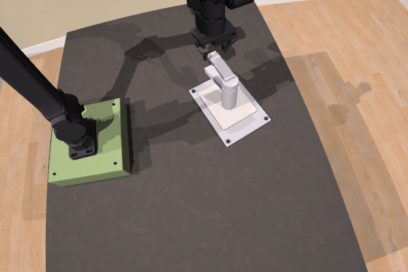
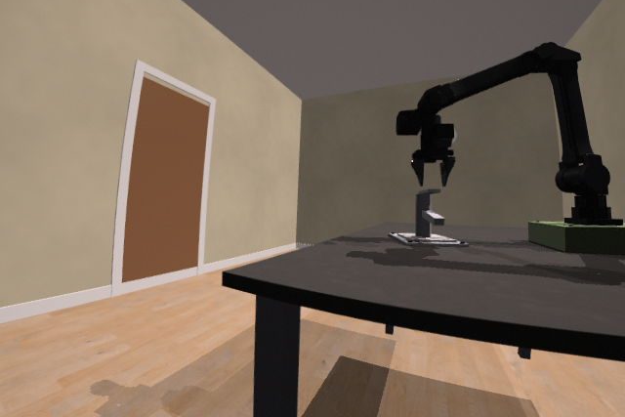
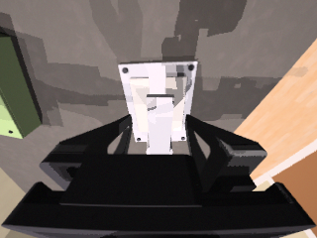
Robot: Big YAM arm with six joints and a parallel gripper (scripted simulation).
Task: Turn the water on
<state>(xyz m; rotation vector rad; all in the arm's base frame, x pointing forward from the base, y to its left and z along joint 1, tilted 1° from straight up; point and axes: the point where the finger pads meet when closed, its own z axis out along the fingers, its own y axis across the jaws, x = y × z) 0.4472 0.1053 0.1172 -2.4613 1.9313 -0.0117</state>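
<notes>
1. We judge the step in hand to be the approach. The hand (image 2: pixel 433 172) hangs above the tap (image 2: pixel 426 215), fingers pointing down, touching nothing.

2. The hand is released: its fingers (image 2: pixel 419 171) stand partly apart with nothing between them, as the side view shows plainly.

3. The tap stands upright on a pale plate (image 1: pixel 260 125) screwed to the dark counter (image 1: pixel 197 213), well apart from the green block (image 1: pixel 99 164) that carries the arm.

4. The lever (image 1: pixel 218 63) lies roughly level on top of the tap body, reaching out toward the far edge of the counter. A shorter spout (image 1: pixel 210 71) juts out below it to one side.

5. From the side, the fingertips sit just above the lever's free end, with a small gap left. From above, the hand lies just beyond that end. In the wrist view the lever (image 3: pixel 159 124) runs straight up the middle, between the two fingers.

6. The next move, as we read it, calls for a little more descent so the fingers straddle or get under the lever's tip. Then we would need an upward sweep following the lever's arc round its hinge on the tap body.

7. We cannot tell from these views how far the lever can travel; the water is not yet on.
</notes>
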